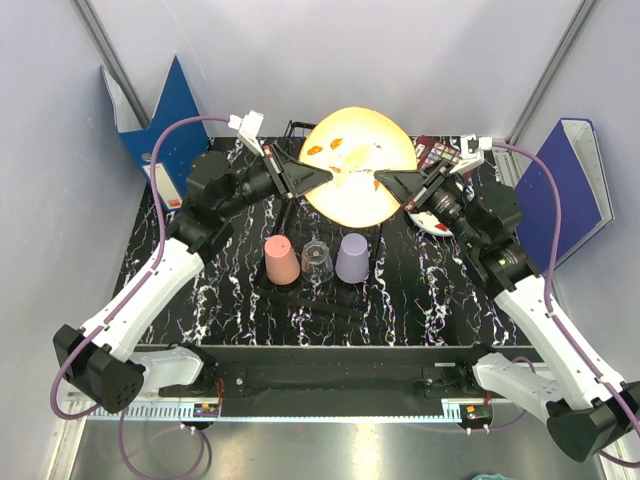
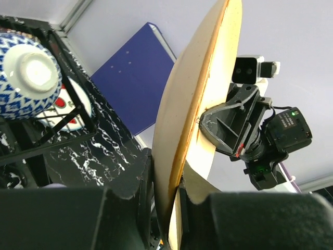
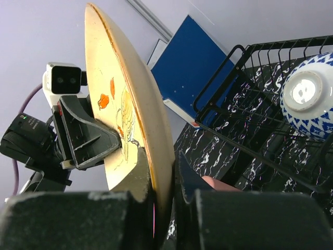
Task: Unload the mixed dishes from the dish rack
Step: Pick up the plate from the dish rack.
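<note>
A cream orange-patterned plate (image 1: pixel 358 165) hangs tilted on edge above the back of the table. My left gripper (image 1: pixel 325 178) is shut on its left rim, and my right gripper (image 1: pixel 385 183) is shut on its right rim. In the left wrist view the plate's rim (image 2: pixel 192 104) sits pinched between my fingers; the right wrist view shows the same on its side (image 3: pixel 130 104). A blue-and-white patterned bowl (image 3: pixel 309 96) lies upside down in the black wire dish rack (image 3: pixel 244 104). Salmon-pink (image 1: pixel 281 260), clear glass (image 1: pixel 317 260) and lavender (image 1: pixel 353 257) cups stand upside down below the plate.
Blue binders lean at the back left (image 1: pixel 165 115) and the right (image 1: pixel 565 180). A dark red palette (image 1: pixel 440 152) lies behind my right gripper. A white dish with red marks (image 1: pixel 432 222) shows partly beneath the right arm. The table is black with white veins.
</note>
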Robot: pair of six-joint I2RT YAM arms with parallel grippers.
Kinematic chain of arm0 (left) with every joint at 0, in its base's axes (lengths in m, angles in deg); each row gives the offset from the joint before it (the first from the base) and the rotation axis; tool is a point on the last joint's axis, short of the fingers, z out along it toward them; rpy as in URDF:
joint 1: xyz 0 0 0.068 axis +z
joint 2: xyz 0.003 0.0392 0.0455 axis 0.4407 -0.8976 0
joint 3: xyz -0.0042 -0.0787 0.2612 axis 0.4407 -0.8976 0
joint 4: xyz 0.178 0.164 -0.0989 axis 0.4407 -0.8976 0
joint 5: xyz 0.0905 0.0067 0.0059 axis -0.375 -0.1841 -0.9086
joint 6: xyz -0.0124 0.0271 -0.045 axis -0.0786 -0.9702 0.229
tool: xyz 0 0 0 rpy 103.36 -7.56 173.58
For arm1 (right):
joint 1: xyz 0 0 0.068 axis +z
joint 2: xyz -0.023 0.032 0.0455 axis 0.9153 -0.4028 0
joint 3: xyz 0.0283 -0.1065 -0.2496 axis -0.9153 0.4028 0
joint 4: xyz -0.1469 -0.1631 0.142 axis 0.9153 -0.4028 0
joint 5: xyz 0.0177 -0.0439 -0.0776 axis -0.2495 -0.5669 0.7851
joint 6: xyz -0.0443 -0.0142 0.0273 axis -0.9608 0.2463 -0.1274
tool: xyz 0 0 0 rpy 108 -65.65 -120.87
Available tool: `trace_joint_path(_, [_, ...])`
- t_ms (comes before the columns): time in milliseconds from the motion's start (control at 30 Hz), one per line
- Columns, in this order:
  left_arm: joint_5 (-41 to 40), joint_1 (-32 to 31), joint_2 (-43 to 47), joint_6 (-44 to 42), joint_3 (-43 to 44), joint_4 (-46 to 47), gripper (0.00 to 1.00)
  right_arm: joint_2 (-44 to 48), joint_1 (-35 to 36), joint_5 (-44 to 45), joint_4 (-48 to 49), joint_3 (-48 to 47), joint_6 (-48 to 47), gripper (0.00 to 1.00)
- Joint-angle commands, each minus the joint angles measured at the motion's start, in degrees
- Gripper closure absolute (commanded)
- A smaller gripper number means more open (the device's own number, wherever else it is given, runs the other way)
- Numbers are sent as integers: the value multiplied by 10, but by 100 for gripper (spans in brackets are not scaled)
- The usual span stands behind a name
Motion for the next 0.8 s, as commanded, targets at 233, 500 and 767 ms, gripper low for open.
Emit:
trace_joint_path(233, [-24,15,-16,-13,85,47,15,30,3,31,-30,-17,-53,100])
trace_joint_path(500, [-32,87,-25,8,125,11,1,53,-1,121,-98,-54,-88,100])
trace_joint_path(767, [-86,106,55,-20,62,1,1,-20,-175,96,-173,-184,-50,100])
